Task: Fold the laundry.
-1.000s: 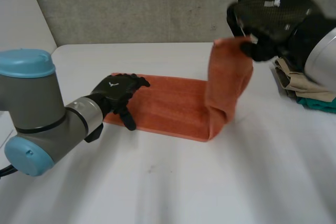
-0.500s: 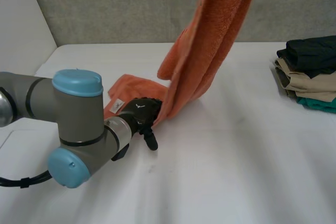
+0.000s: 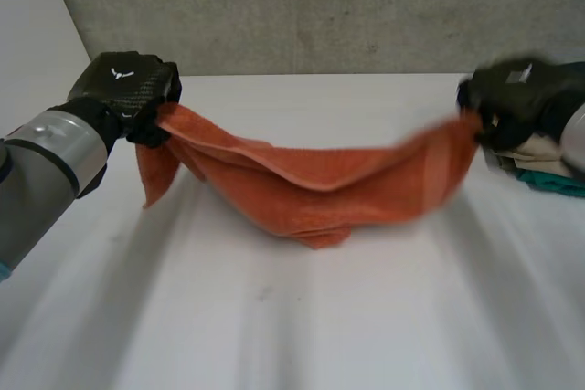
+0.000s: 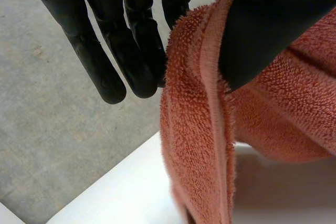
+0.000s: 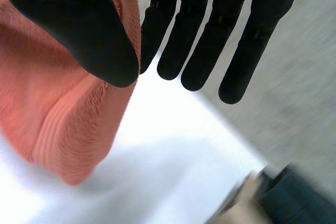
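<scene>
Over table (image 3: 366,317), one orange towel (image 3: 320,194) sags between left hand (image 3: 128,89), right hand (image 3: 516,98), each pinching one end.

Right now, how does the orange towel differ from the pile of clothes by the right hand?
The towel hangs stretched and sagging between the left hand and right hand, which pinch its ends; the pile lies folded on the table. The towel is one orange piece; the pile shows beige and teal layers. Both are cloth.
</scene>
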Robot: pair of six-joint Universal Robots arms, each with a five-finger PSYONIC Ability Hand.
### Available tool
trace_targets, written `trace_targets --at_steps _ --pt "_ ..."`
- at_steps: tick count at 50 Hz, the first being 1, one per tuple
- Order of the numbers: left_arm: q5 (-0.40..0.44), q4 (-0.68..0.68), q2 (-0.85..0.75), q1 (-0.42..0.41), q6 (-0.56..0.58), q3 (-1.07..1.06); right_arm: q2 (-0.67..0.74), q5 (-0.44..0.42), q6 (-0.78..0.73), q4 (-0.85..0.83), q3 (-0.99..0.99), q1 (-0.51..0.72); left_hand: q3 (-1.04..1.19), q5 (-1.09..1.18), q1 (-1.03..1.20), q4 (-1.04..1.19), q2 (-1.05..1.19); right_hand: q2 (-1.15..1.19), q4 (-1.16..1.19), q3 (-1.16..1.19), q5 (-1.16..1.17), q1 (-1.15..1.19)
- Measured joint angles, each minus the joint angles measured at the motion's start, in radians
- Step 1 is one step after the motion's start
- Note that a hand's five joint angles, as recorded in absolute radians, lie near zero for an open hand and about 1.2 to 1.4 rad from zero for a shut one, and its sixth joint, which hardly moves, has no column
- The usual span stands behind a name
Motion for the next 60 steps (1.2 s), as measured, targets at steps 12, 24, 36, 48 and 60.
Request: trace_targets --at_steps 12,24,36,48,60 --pt "-0.075 -0.006 -0.340 -0.030 0.194 0.191 0.243 0.130 0.048 -0.183 -0.027 0.098 0.005 0.000 0.000 0.000 0.002 0.000 0.000 0.000 0.000 0.000" --pt "-0.180 0.297 -0.436 -0.033 0.131 0.665 0.299 0.308 0.386 -0.739 -0.379 0.161 0.005 0.000 0.000 0.001 0.003 0.004 0.000 0.003 0.000 0.000" --pt "-0.136 0.421 -0.209 -0.012 0.059 0.416 0.248 0.235 0.503 -0.883 -0.377 0.152 0.005 0.000 0.000 0.001 0.003 0.004 0.000 0.004 0.000 0.000" --pt "-0.046 0.393 -0.258 0.019 0.135 0.008 0.295 0.113 0.350 -0.656 -0.097 0.147 0.006 0.000 0.000 0.001 0.004 0.004 0.000 0.004 0.000 0.000" --pt "0.005 0.387 -0.446 0.085 0.252 -0.143 0.428 0.102 0.156 -0.554 0.046 0.089 -0.192 -0.166 -0.205 -0.203 -0.199 0.004 0.000 0.004 0.000 0.000"
